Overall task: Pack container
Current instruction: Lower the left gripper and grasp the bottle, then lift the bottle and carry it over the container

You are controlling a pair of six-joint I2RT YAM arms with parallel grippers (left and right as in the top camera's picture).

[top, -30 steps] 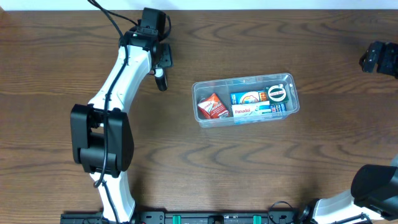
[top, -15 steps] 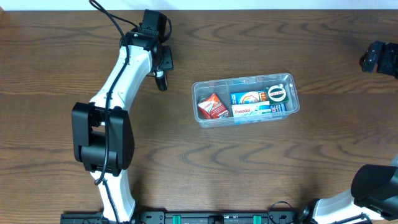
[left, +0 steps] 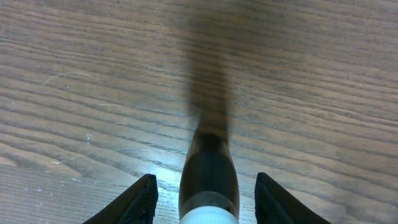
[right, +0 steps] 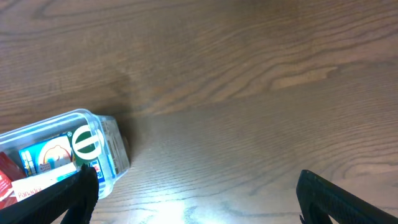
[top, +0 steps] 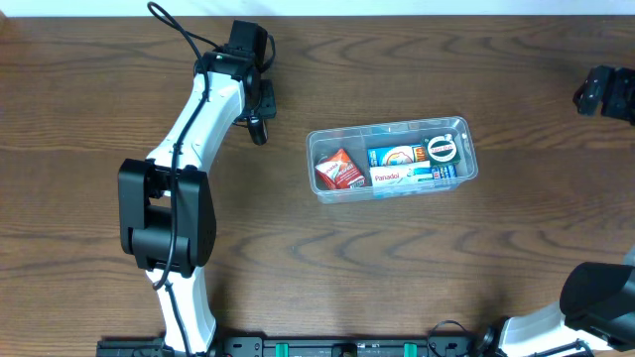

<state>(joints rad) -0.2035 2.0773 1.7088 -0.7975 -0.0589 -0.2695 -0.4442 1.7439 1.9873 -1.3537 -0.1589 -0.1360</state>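
Container (top: 392, 160): clear shallow tub with rounded corners and a rim, standing on the wooden table (top: 446, 268) a little right of centre, long sides running left to right. Contents: red packet (top: 338, 170) at the left end; blue and white boxes (top: 399, 166) in the middle, one lettered "Panadol"; round green-and-white item (top: 442, 149) at the right end. No lid on it.

Right gripper (right: 196, 180): at the far right edge of the table, well apart from the container; fingers spread wide, nothing between them. Its camera catches the tub's right end.

Left gripper (left: 206, 186): left of the container and slightly farther back, apart from it. Fingertips stand either side of a dark, white-ended object (left: 208, 158), with a gap on each side; whether it is clamped lower down cannot be told.
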